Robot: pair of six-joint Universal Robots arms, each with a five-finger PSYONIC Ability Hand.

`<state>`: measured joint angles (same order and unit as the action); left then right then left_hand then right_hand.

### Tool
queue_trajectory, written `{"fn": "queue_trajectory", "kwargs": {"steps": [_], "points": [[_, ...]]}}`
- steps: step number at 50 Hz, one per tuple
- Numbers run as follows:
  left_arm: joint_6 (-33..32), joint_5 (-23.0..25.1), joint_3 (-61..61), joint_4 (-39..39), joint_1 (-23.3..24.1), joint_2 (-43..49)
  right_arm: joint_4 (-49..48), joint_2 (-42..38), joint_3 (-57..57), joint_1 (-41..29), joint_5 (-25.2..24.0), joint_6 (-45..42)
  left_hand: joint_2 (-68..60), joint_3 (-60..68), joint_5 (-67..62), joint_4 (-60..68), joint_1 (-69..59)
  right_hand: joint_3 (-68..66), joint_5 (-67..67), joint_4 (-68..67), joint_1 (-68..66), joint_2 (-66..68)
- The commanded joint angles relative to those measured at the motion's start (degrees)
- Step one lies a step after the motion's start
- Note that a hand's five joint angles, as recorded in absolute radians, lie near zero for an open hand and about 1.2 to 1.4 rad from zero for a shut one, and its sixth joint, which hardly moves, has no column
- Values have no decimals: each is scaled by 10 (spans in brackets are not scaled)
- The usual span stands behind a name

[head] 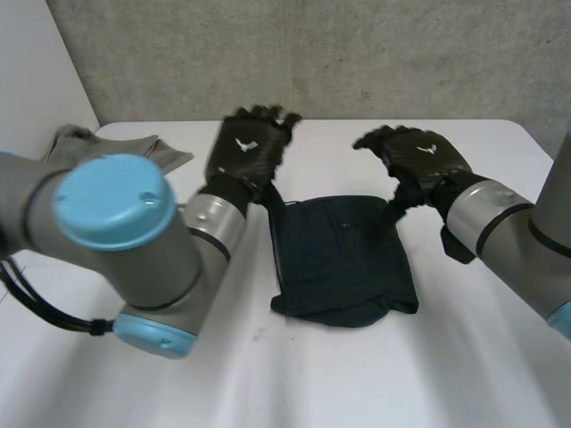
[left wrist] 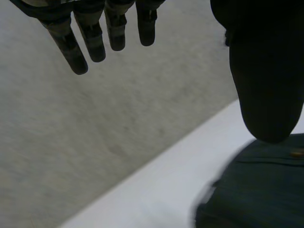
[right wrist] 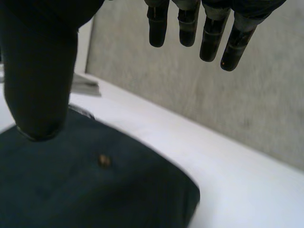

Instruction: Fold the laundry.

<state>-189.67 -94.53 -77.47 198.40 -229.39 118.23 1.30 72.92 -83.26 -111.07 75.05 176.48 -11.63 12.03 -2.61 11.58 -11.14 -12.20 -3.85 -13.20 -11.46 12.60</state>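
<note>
A dark blue-green garment (head: 343,259) lies folded into a compact rectangle in the middle of the white table (head: 268,374), with a small button on top. My left hand (head: 250,147) hovers above the table just beyond the garment's far left corner, open, fingers straight and holding nothing. My right hand (head: 415,156) hovers over the far right corner, open and empty. In the left wrist view the straight fingers (left wrist: 95,40) point away and the garment (left wrist: 256,190) lies under the thumb. Under the right hand's thumb in the right wrist view lies the garment (right wrist: 85,180), beneath spread fingers (right wrist: 190,28).
A grey-green cloth (head: 116,144) lies crumpled at the table's far left corner, behind my left arm. A grey wall (head: 357,53) rises right behind the table's far edge.
</note>
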Motion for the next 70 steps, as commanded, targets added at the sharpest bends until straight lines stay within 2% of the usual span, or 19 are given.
{"fn": "queue_trajectory", "kwargs": {"steps": [1, 9, 19, 27, 33, 38, 41, 47, 52, 60, 70], "points": [[31, 4, 69, -112, 40, 101, 34, -82, 27, 6, 2, -48, -8, 4, 2, 8, -13, 22, 38, 32, 15, -26], [28, 1, 105, -166, 34, 164, 31, -170, 47, 4, 5, -76, -19, 16, -10, 20, -24, 22, 38, 32, 15, -26], [18, 2, 130, -195, 1, 188, 27, -201, 45, 6, 47, -186, -20, 16, -10, 20, -24, 22, 38, 32, 15, -26], [4, 7, 130, -201, 4, 155, -2, -156, 28, 12, 57, -189, -9, 5, 0, 10, -14, 22, 38, 32, 15, -26], [4, 20, 114, -200, 3, 83, -60, -73, -35, 13, 66, -175, 1, -5, 10, 0, -4, 22, 38, 32, 15, -26], [5, 64, 87, -198, 1, 3, -88, -18, -80, 32, 103, -108, 1, -5, 10, 0, -4, 22, 38, 32, 15, -26], [7, 106, 67, -197, -11, -55, -82, 3, -108, 68, 115, -57, 1, -5, 10, 0, -4, 22, 38, 32, 15, -26], [11, 202, 51, -209, -39, -109, -73, 10, -167, 96, 100, 35, -3, -1, 7, 3, -8, 22, 38, 32, 15, -26], [13, 252, 44, -241, -50, -122, -63, 4, -199, 99, 69, 42, -3, -1, 7, 3, -8, 22, 38, 32, 15, -26], [14, 260, 33, -262, -60, -123, -67, -37, -201, 94, 12, 57, -3, -1, 7, 3, -8, 22, 38, 32, 15, -26], [14, 260, 21, -262, -59, -123, -68, -102, -157, 53, 11, 70, -1, -3, 9, 1, -6, 22, 38, 32, 15, -26]]}}
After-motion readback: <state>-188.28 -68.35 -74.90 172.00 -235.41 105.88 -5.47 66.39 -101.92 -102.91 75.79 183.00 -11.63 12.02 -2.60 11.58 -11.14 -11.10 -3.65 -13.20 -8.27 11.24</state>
